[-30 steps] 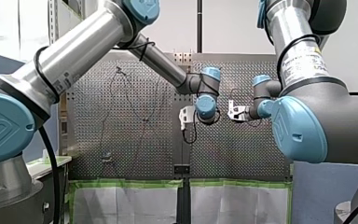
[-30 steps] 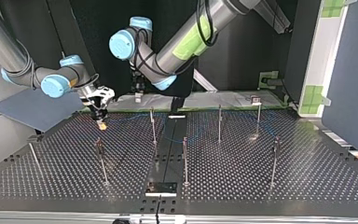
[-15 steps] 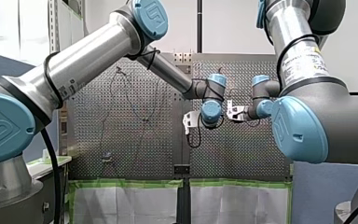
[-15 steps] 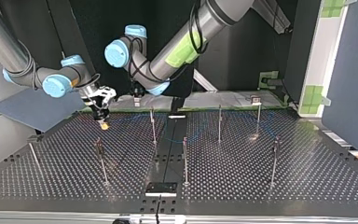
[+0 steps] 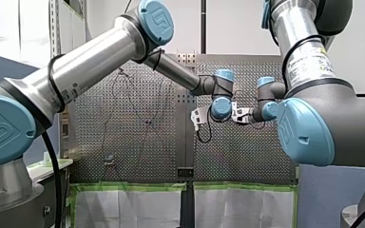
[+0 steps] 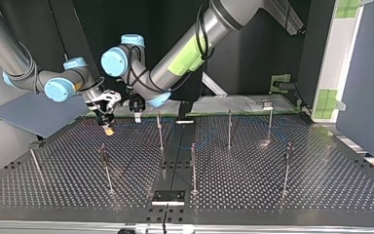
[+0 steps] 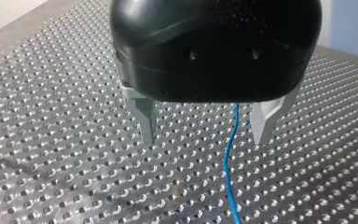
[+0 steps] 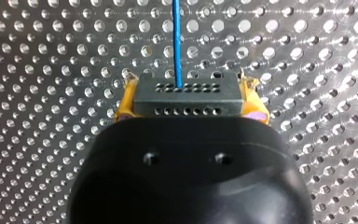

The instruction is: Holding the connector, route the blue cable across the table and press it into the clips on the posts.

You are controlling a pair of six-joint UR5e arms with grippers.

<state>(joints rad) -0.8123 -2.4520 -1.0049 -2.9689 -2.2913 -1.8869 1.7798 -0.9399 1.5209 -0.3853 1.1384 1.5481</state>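
Surroundings of the perforated metal counter (image 6: 321, 185): in the top view a black backdrop (image 6: 78, 29) closes the far side, a white upright panel (image 6: 338, 63) bearing squares of green tape (image 6: 327, 100) stands at the right beside a blue-grey partition (image 6: 370, 73), and a blue-grey board (image 6: 29, 114) lies tilted at the left. In the front view white sheets (image 5: 128, 206) edged with green tape adjoin the counter's lower edge, while above it a pale wall (image 5: 237, 23) is crossed by a dark vertical pole (image 5: 203, 26), with a slotted metal upright (image 5: 53, 23) at the left.
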